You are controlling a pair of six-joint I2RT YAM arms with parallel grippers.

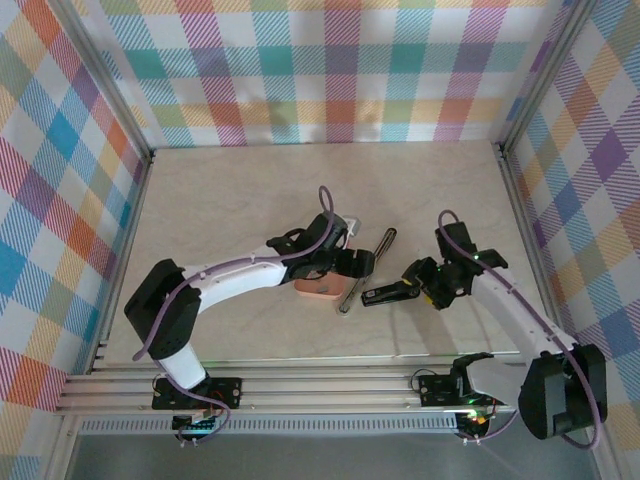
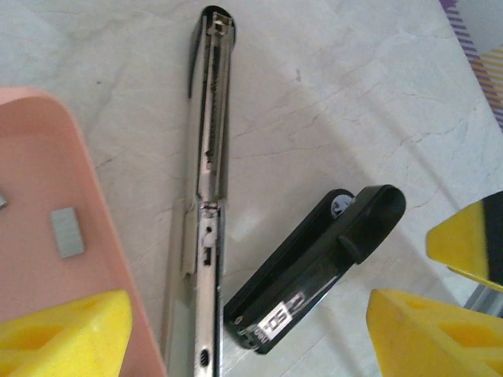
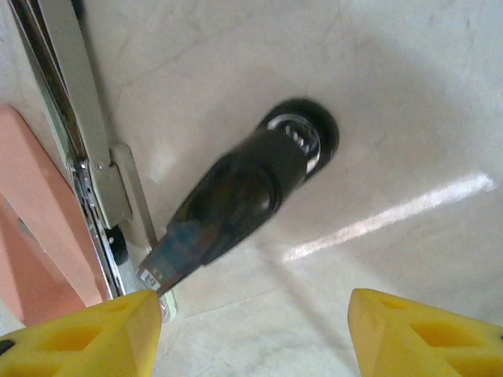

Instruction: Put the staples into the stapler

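The stapler lies swung open on the table: its long metal magazine rail [image 2: 208, 196] [image 1: 366, 270] [image 3: 63, 118] stretches away, and a separate black stapler angles off to the right. Staples [image 2: 67, 232] lie as small grey strips in the salmon-pink tray [image 2: 47, 157] [image 1: 318, 290] just left of the rail. My left gripper [image 2: 244, 338] [image 1: 355, 265] hovers open above the rail's hinge end, straddling the tray edge and the black stapler. My right gripper [image 3: 253, 338] [image 1: 428, 290] is open over one end of the black stapler, holding nothing.
A yellow finger [image 2: 470, 247] of the right gripper shows at the right edge of the left wrist view, close to the black stapler. Checked walls [image 1: 330, 70] and metal frame rails [image 1: 300, 385] close in the table. Bare tabletop [image 1: 250, 200] lies behind the stapler.
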